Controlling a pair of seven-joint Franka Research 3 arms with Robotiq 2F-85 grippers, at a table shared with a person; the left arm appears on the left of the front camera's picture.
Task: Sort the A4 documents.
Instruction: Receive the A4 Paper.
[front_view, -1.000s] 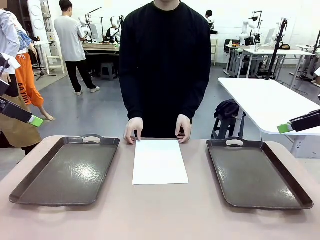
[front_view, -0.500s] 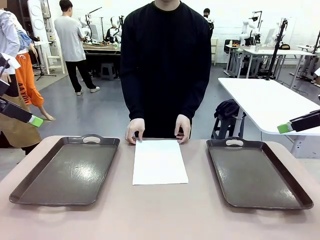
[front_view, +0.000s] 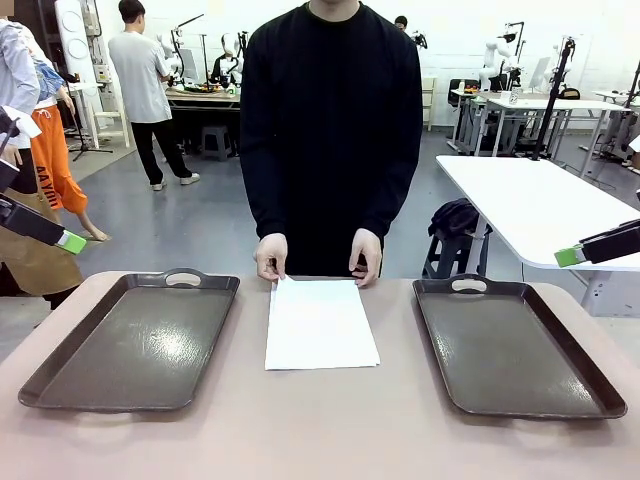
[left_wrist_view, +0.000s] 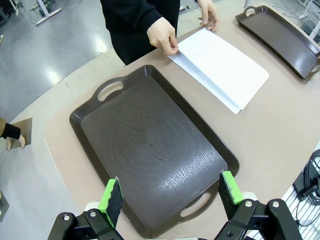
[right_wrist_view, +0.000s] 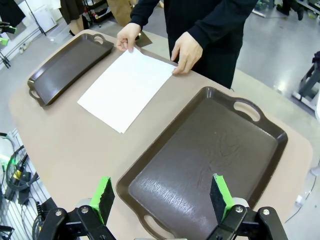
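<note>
While the person's hands (front_view: 270, 256) pin the sheets (front_view: 321, 324), likely squaring them between the trays (front_view: 140, 345), I note left gripper (left_wrist_view: 170, 196) and right gripper (right_wrist_view: 159, 196) hanging spread wide, empty.

Bright, even overhead light, no dim spots. Soft glare streaks on left tray (front_view: 140, 345) & right tray (front_view: 510, 350), glossy floors catching ceiling light. A4 documents (front_view: 320, 325) nearly blown out, no texture. Shadows faint, just under tray rims. Front view sharp, bg a bit soft. Wrist views wide-angle: table (left_wrist_view: 280, 140) edge bows twd the borders.
</note>
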